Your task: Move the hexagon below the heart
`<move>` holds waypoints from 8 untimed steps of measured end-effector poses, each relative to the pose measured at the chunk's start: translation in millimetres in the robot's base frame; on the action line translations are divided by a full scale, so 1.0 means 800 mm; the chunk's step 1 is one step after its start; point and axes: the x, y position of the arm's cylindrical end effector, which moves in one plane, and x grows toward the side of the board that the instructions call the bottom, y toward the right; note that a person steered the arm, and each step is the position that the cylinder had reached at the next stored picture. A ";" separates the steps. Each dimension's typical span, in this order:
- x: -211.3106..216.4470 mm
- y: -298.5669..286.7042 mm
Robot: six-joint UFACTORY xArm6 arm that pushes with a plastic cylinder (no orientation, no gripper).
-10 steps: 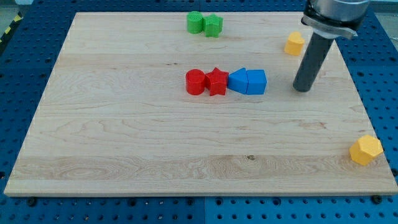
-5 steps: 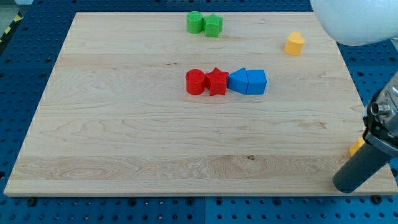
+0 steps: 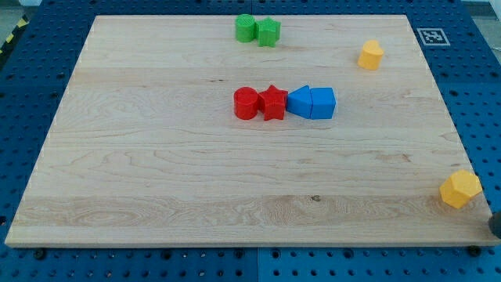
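The yellow hexagon (image 3: 460,189) lies at the board's right edge near the view's bottom right corner. The yellow heart (image 3: 371,55) lies near the view's top right, far above the hexagon and somewhat to its left. Only a dark sliver of my rod shows at the view's right edge; my tip (image 3: 495,232) is just below and right of the hexagon, off the board and apart from it.
A red cylinder (image 3: 246,103), red star (image 3: 272,103) and two blue blocks (image 3: 299,103) (image 3: 322,103) form a touching row mid-board. Two green blocks (image 3: 246,28) (image 3: 268,32) sit at the top edge. The wooden board (image 3: 156,180) rests on a blue perforated table.
My rod swept from beside the blue blocks down to the bottom right corner and is now almost out of view. The hexagon is uncovered again; no block has moved.
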 end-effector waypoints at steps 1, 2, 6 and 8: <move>-0.023 -0.004; -0.033 -0.026; -0.048 -0.042; -0.079 -0.047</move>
